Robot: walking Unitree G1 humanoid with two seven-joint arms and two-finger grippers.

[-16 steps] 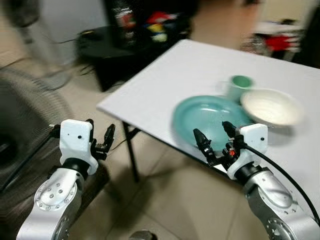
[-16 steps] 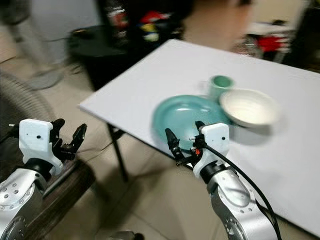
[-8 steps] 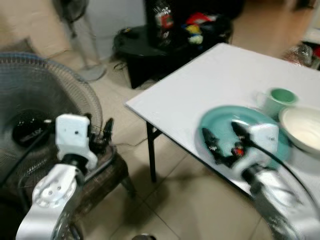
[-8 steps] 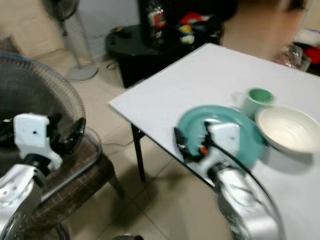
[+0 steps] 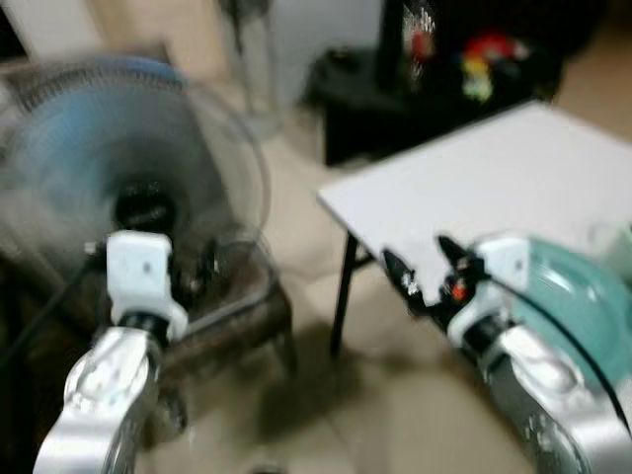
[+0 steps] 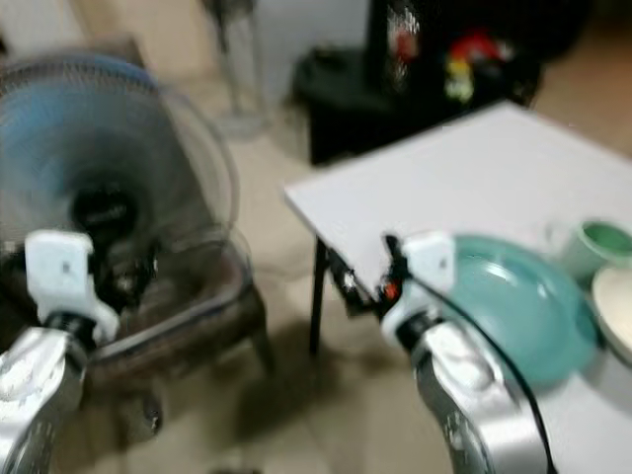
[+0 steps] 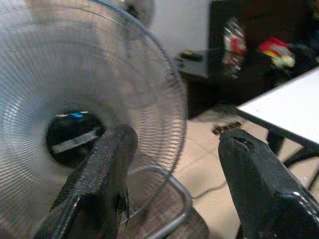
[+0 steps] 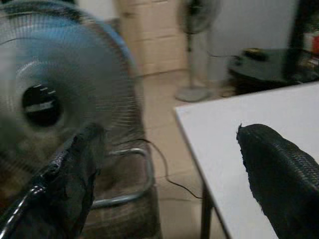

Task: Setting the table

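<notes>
Views blurred. White table (image 6: pixel 464 168) at 2 o'clock, carrying teal plate (image 6: pixel 513 301) near its front edge, green cup (image 6: pixel 600 247) at the plate's 2 o'clock. Right gripper (image 5: pixel 423 269) hovers at the table's near corner, fingers spread, nothing held. Left gripper (image 7: pixel 172 164) at 9 o'clock, fingers spread, empty, facing the standing fan (image 5: pixel 128 178), which sits on a stool (image 5: pixel 232 321). Dark low table (image 6: pixel 395 84) at 12 o'clock.

Two silver arms carry white wrist blocks, each end effector with long black textured fingers (image 7: pixel 99 184) (black cables trail both arms)
</notes>
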